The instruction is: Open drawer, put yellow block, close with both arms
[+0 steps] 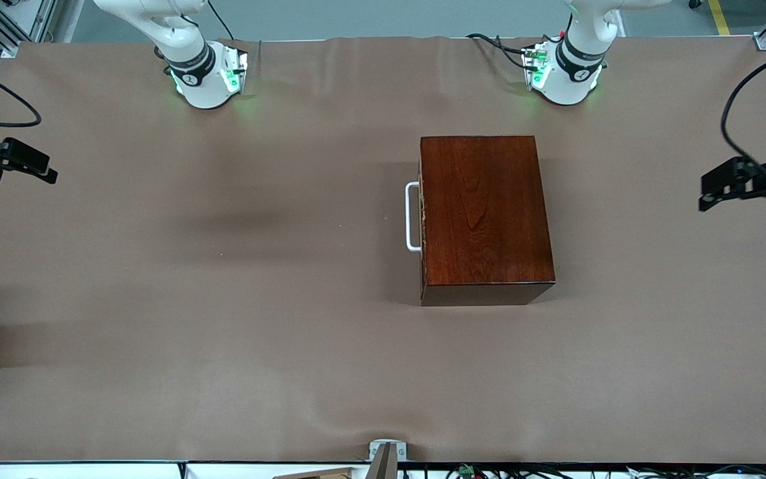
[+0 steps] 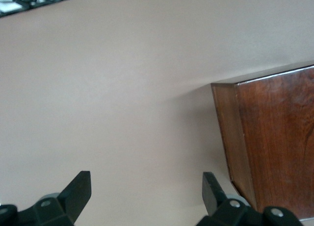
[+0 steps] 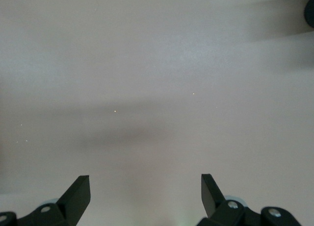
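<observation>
On the tan worktop (image 1: 223, 279), right of frame centre, the solid-looking drawer (image 1: 486, 216) sat shut, its stiff white handle (image 1: 412, 217) the likely hold, left hand (image 2: 146, 196) and right hand (image 3: 145, 195) both wide, yellow block unseen.

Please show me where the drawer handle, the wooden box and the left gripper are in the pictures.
drawer handle (image 1: 413, 217): front view, on the long white bar.
wooden box (image 1: 483, 206): front view, on the middle of its top face.
left gripper (image 2: 147, 191): left wrist view, midway between its open fingers.
</observation>
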### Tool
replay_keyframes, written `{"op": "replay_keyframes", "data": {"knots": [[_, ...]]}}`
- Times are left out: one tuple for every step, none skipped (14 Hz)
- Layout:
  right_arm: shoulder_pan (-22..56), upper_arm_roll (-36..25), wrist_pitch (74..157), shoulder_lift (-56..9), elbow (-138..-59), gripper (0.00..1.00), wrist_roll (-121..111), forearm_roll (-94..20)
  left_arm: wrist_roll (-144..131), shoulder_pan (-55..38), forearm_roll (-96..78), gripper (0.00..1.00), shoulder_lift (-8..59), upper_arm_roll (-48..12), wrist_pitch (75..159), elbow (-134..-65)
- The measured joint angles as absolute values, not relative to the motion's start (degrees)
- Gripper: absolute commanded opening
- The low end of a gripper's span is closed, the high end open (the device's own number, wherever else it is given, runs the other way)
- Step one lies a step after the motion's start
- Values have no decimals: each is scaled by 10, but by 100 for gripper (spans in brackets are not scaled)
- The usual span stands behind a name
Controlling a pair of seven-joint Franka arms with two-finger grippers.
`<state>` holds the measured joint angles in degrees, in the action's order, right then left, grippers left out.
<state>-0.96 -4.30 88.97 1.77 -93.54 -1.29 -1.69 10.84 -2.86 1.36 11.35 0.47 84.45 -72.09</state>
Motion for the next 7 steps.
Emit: {"op": "replay_keyframes", "data": {"knots": [[-10,-43,890,18,-935,100,-13,-17,106,-32,12,100,111,7,845,-728],[-10,-43,890,18,-935,100,-13,-17,99,-34,11,100,110,7,853,-736],[-10,-43,890,18,-935,100,-13,-17,81,-38,9,100,110,7,869,-746],[-10,-43,890,18,-935,100,-13,-17,43,-42,6,100,110,7,884,-756],[-10,-43,890,18,-935,100,-13,-17,0,-47,5,100,110,7,892,-764],[-10,-43,890,17,-935,100,-13,-17,-32,-52,4,100,110,6,898,-771],[-10,-43,890,17,-935,100,-13,-17,-49,-56,4,100,110,5,902,-776]]}}
